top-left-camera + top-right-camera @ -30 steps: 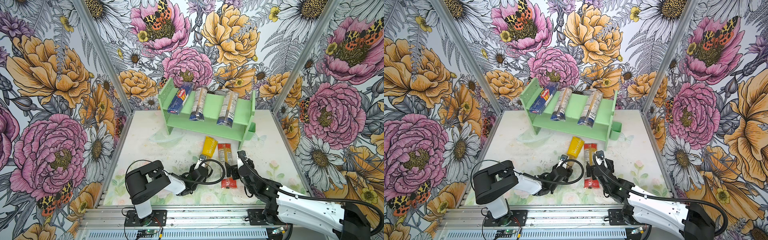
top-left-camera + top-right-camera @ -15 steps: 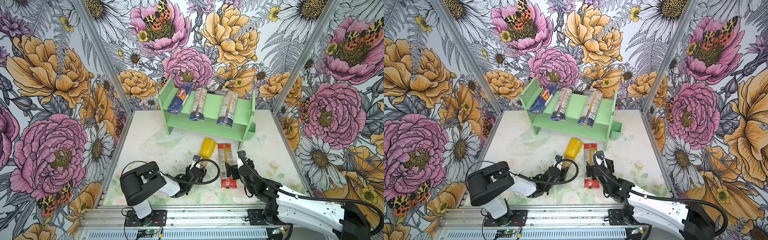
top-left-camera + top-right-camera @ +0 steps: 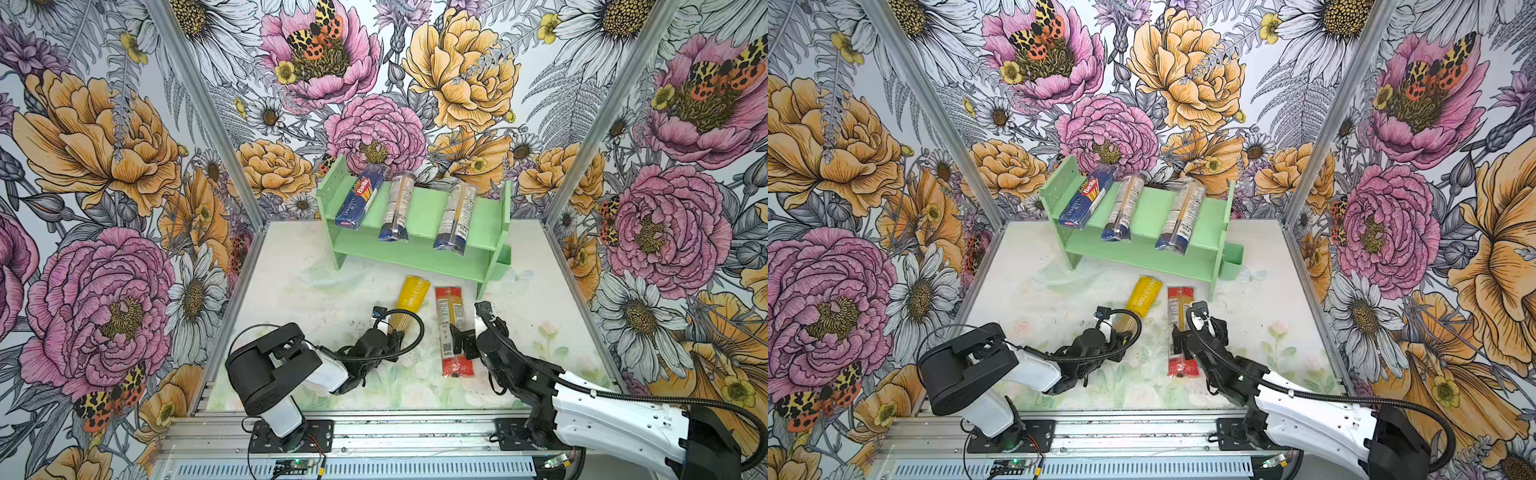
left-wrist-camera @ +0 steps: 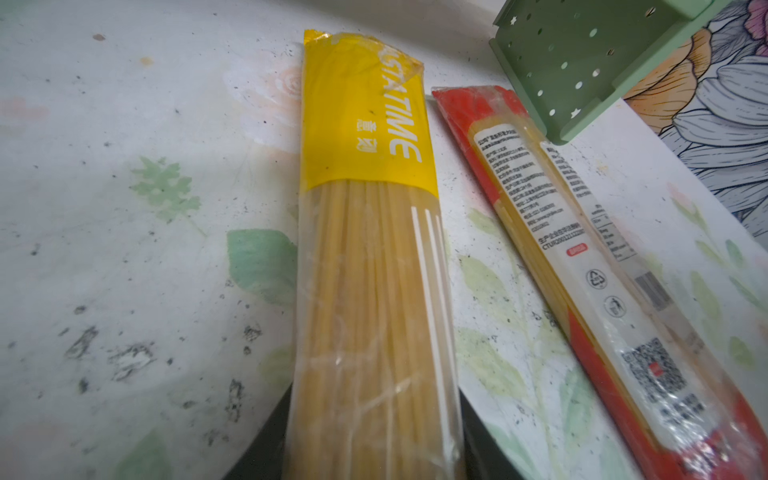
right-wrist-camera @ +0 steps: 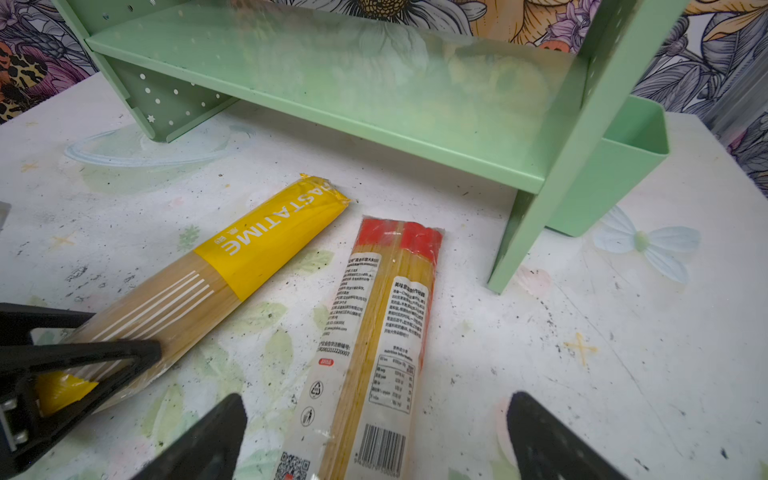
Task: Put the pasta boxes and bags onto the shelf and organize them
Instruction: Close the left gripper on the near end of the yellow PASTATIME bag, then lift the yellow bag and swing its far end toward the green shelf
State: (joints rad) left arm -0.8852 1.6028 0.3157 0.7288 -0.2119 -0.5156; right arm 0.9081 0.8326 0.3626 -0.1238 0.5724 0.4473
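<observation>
**Mid-bench, before the shelf: two bags down, a hand at each**

Along the bench's (image 3: 311, 299) back edge in both top views stands the shelf (image 3: 424, 208). Its top tier holds a box (image 3: 359, 197) and two navy bags (image 3: 397, 208), laid front to back and apart. The yellow bag (image 3: 413, 293) and red bag (image 3: 451, 328) lie side by side mid-bench. The left hand (image 3: 392, 332) is at the yellow bag's front end. The right hand (image 3: 463, 338) is beside the red bag's middle.

From the left wrist, the yellow bag (image 4: 370, 249) runs between two dark fingers (image 4: 266, 449) that press its sides, so it is gripped. The red bag (image 4: 582, 257) lies just beside it, not touching.

From the right wrist, the right hand (image 5: 376, 401) is spread wide open with the red bag (image 5: 382, 324) between its fingers. The left hand (image 5: 120, 332) clamps the yellow bag's (image 5: 232, 266) end. A bin (image 5: 615, 178) hangs on the shelf's (image 5: 374, 104) side.
</observation>
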